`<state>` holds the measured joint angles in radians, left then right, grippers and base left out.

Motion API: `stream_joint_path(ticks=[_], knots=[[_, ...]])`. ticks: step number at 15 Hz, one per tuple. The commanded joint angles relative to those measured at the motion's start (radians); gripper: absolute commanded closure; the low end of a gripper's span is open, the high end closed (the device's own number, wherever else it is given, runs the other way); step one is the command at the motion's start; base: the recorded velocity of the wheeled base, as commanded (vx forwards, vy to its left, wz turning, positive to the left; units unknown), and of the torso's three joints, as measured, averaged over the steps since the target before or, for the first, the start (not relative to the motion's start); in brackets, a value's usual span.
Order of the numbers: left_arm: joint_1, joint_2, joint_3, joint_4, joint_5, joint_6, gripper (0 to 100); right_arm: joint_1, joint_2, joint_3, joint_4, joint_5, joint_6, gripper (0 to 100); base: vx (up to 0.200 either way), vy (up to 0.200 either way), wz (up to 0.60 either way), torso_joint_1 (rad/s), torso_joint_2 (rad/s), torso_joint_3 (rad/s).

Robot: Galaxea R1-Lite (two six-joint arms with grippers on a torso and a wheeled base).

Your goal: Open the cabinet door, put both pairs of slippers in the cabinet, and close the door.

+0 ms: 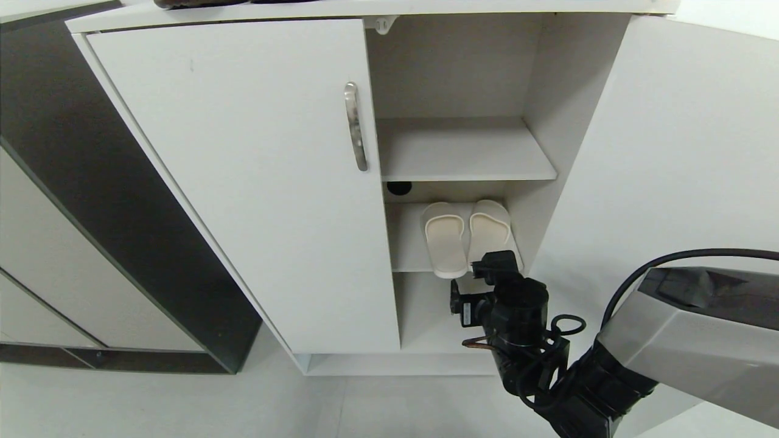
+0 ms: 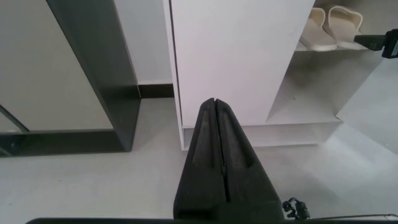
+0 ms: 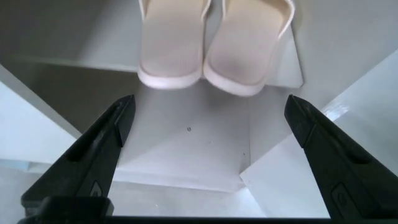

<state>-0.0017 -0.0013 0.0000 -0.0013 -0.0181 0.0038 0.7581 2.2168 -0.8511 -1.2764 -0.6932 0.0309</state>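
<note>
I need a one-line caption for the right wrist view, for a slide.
Open right gripper facing a pair of slippers that lie on a cabinet shelf.

Head view: set high, facing forward and down onto the front of a white two-door cabinet (image 1: 243, 182), at middle distance.
Left wrist view: set low and farther back, looking along the left gripper (image 2: 214, 106), fingers pressed together, toward the cabinet's base and the grey floor (image 2: 93, 180).
Right wrist view: nearest, at the cabinet's opening, looking between the spread fingers of the right gripper (image 3: 210, 106) into the lower compartments.
Shared by all three: a pair of cream slide slippers (image 1: 465, 237) on the middle shelf (image 1: 405, 243).
</note>
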Motion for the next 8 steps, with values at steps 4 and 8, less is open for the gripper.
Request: stream_joint_path(ticks=[4,8], knots=[[0.0,0.001,0.0,0.0,0.0,-0.001,100,0.003,0.0,0.003,-0.003,0.001,0.0,0,0.0,0.0,0.0,0.0,0.0,0.0],[0.0,0.001,0.0,0.0,-0.002,-0.001,100,0.004,0.003,0.006,-0.014,0.0,0.0,0,0.0,0.0,0.0,0.002,0.0,0.07]])
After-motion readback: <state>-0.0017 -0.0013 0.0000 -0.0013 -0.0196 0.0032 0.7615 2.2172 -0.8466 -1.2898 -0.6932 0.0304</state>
